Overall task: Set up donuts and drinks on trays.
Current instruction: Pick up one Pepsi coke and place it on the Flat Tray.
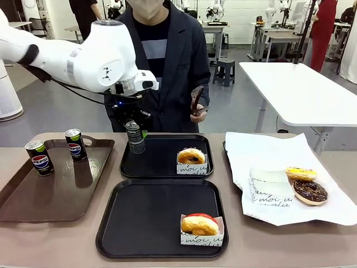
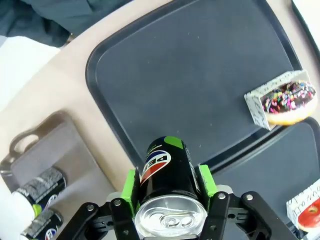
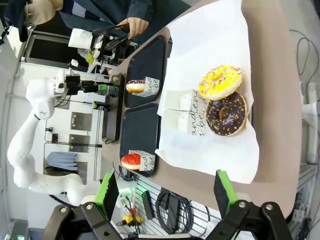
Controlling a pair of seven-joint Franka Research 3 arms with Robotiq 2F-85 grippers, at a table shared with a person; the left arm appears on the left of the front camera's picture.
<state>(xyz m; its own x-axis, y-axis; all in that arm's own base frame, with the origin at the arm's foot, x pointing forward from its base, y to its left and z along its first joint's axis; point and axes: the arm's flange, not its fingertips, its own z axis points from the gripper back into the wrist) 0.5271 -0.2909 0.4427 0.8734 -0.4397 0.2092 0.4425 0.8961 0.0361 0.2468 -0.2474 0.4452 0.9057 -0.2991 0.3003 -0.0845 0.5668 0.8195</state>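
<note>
Placement step
Left gripper [image 2: 168, 183] clamped on Pepsi can [image 2: 167, 172]; lower upright onto far tray [image 1: 162, 165], left side, clear of boxed donut [image 1: 191, 156].

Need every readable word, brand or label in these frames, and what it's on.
"PEPSI": front can on the brown tray.
"PE", rest turned away: can gripped by the left hand.
"moi, u", cut off: front donut box on the near black tray.
"moi", rest unclear: back donut box on the far black tray.
"moi", rest unclear: flat box on the white paper.
Too small to read: rear can on the brown tray.
</note>
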